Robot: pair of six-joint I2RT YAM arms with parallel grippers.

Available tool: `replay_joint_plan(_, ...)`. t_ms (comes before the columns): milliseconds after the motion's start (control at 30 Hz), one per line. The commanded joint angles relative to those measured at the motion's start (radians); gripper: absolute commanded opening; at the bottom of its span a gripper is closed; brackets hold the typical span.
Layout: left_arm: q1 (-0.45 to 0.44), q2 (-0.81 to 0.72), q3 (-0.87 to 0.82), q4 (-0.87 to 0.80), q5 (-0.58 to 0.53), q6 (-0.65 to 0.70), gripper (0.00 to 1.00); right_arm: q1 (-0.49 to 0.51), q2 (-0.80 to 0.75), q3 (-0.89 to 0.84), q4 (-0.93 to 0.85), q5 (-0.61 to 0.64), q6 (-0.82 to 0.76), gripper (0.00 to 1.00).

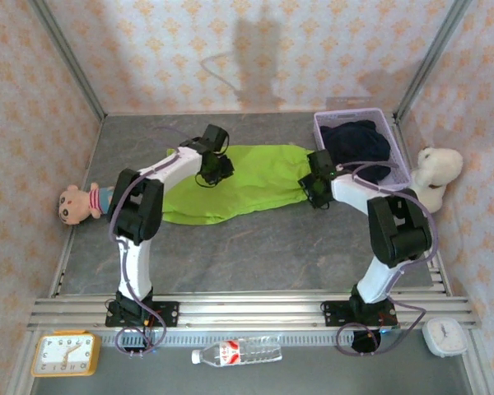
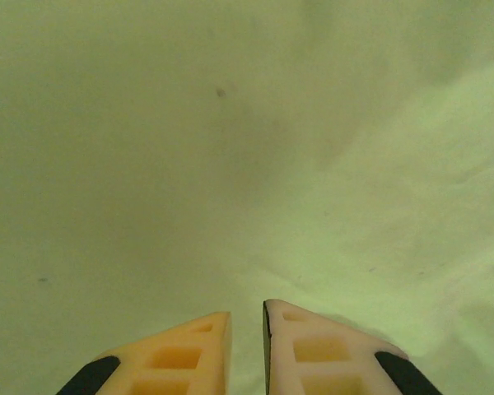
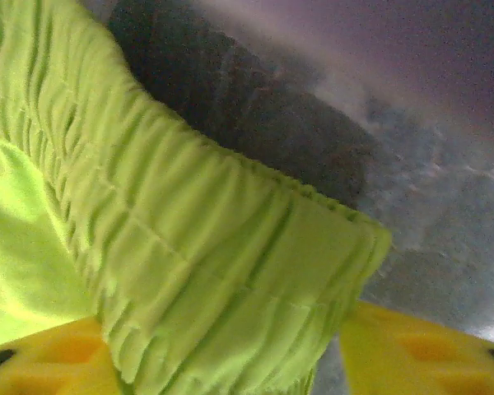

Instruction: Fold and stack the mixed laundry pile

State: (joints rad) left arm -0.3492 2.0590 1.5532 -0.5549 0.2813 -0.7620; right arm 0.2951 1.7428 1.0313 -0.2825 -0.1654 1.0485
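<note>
Clamping one lime-green garment (image 1: 247, 177), right hand (image 3: 230, 358), one navy garment (image 1: 358, 141) in basket (image 1: 329, 120)

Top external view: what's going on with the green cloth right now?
Both arms are at the bright lime-green cloth garment, spread out on the grey table. The left gripper moves just above its left part with jaws nearly closed; whether it pinches a fold is unclear. The right gripper has the gathered waistband between its fingers at the right end. The dark navy garment lies bunched in the lavender plastic basket. Nothing is folded or stacked yet.
</note>
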Motion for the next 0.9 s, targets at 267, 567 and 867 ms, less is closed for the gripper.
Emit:
replay_joint_plan(267, -0.079, 0.137, 0.038, -0.064, 0.002, 0.010, 0.15, 0.004, -0.008, 0.098, -0.141, 0.020, -0.199, 0.00)
replay_joint_plan(567, -0.204, 0.230, 0.153, -0.091, 0.044, -0.005, 0.00, 0.002, -0.116, 0.223, -0.283, 0.150, -0.505, 0.00)
replay_joint_plan(867, -0.257, 0.304, 0.379, -0.211, 0.042, 0.020, 0.00, 0.001, -0.128, 0.307, -0.346, 0.217, -0.724, 0.00)
